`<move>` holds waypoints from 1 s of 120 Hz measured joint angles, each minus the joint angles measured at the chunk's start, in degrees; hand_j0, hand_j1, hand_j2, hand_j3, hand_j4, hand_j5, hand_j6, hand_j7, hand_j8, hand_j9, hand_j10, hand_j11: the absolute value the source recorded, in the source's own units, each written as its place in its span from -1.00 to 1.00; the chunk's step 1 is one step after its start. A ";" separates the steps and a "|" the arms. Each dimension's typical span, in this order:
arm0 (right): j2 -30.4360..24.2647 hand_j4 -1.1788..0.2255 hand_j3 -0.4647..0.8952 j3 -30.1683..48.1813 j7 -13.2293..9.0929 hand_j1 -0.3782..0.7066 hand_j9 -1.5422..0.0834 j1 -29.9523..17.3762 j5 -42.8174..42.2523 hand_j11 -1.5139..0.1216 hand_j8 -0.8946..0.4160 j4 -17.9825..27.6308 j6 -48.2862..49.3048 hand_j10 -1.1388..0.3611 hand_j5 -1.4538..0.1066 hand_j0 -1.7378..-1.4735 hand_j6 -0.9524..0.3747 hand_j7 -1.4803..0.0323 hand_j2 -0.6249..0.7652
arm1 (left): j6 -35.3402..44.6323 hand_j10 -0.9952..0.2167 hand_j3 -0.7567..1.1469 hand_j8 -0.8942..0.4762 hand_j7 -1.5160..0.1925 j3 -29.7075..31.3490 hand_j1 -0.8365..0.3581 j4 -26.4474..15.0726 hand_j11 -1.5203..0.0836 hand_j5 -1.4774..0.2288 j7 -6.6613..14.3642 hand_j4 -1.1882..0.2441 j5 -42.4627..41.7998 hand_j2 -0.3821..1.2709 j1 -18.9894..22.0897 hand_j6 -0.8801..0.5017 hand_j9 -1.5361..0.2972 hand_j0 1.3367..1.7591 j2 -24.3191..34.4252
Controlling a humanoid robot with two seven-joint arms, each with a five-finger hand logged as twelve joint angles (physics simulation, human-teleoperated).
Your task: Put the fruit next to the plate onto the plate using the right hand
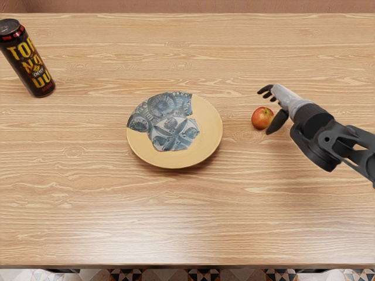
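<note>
Wooden table (187, 222), seen from above at a slant. Small red apple (262, 117) rests on it, just right of the yellow plate (214, 126). Right hand (280, 104) is immediately right of the apple, fingers spread, holding nothing. Whether its thumb touches the fruit is unclear. Apple is round, no long axis. Energy-drink can (26, 57) stands far left.

A small red apple (262, 117) with a yellowish patch is sitting just right of the plate (210, 139), not touching it. The round tan plate is lying flat and showing a grey-blue patterned patch, possibly a printed design.
</note>
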 joint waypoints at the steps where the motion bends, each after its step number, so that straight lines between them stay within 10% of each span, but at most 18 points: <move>1: 0.10 0.28 -0.32 0.00 0.00 -0.34 0.46 0.01 0.00 0.41 -0.06 -0.14 0.01 0.15 0.40 -0.40 0.01 0.48 -0.18 | 0.00 0.26 -0.21 -0.03 0.42 0.00 0.52 0.00 0.52 0.38 0.00 0.34 0.00 -0.48 0.00 -0.06 0.35 0.52 0.00; 120: 6.73 0.13 -0.32 -1.11 0.00 -0.10 0.28 1.57 0.86 0.24 -0.23 -8.16 0.16 0.00 0.22 -0.40 -0.15 0.30 -0.21 | 0.00 0.26 -0.21 -0.03 0.42 0.00 0.52 0.01 0.52 0.38 0.00 0.34 0.00 -0.48 0.00 -0.06 0.35 0.52 0.00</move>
